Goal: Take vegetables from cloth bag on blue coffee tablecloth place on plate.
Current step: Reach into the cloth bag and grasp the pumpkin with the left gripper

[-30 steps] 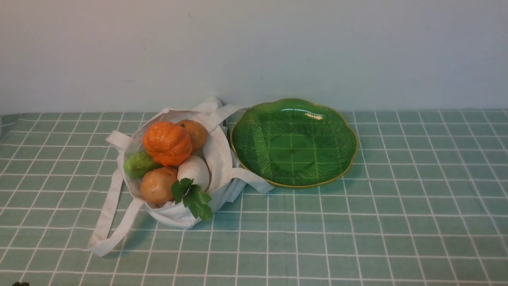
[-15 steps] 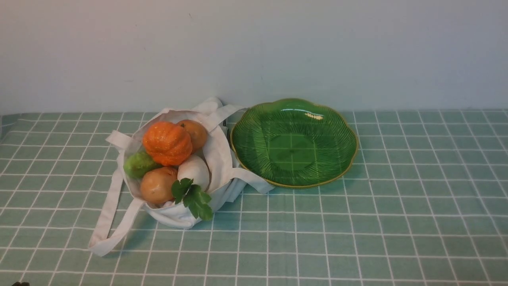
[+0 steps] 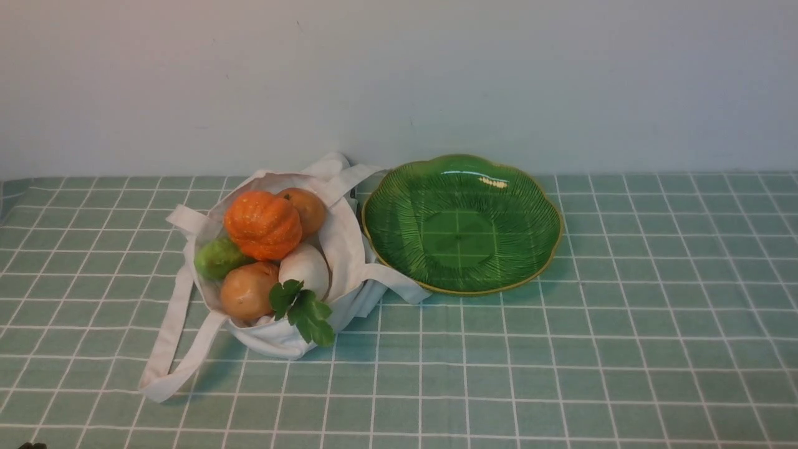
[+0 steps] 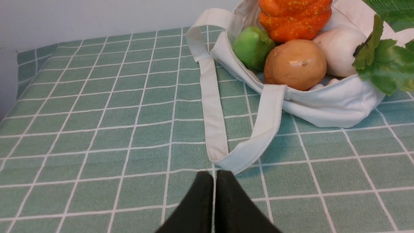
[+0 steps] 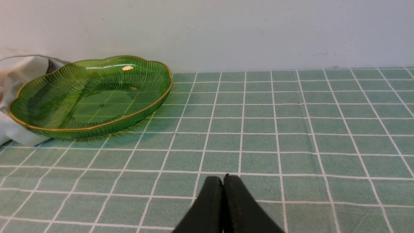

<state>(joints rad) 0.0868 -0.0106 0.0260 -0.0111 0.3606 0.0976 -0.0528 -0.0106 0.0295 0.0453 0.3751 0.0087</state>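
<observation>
The off-white cloth bag [image 3: 349, 249] lies open on the pale teal grid tablecloth [image 3: 561, 349], left of centre. In its mouth sit an orange pumpkin [image 3: 262, 224], two tan potatoes [image 3: 248, 290] [image 3: 308, 209], a green cucumber [image 3: 217, 258], a white egg-shaped piece [image 3: 304, 267] and a leafy sprig [image 3: 305, 313]. The green scalloped plate [image 3: 530, 206] stands empty just right of the bag. My left gripper [image 4: 214, 173] is shut and empty, low over the cloth just short of a bag strap [image 4: 212, 106]. My right gripper [image 5: 223, 177] is shut and empty, some way from the plate [image 5: 48, 94].
A plain pale wall [image 3: 399, 81] rises right behind the bag and plate. One long strap loop trails from the bag toward the near left. The cloth's left edge [image 4: 13, 81] drops off beside the wall.
</observation>
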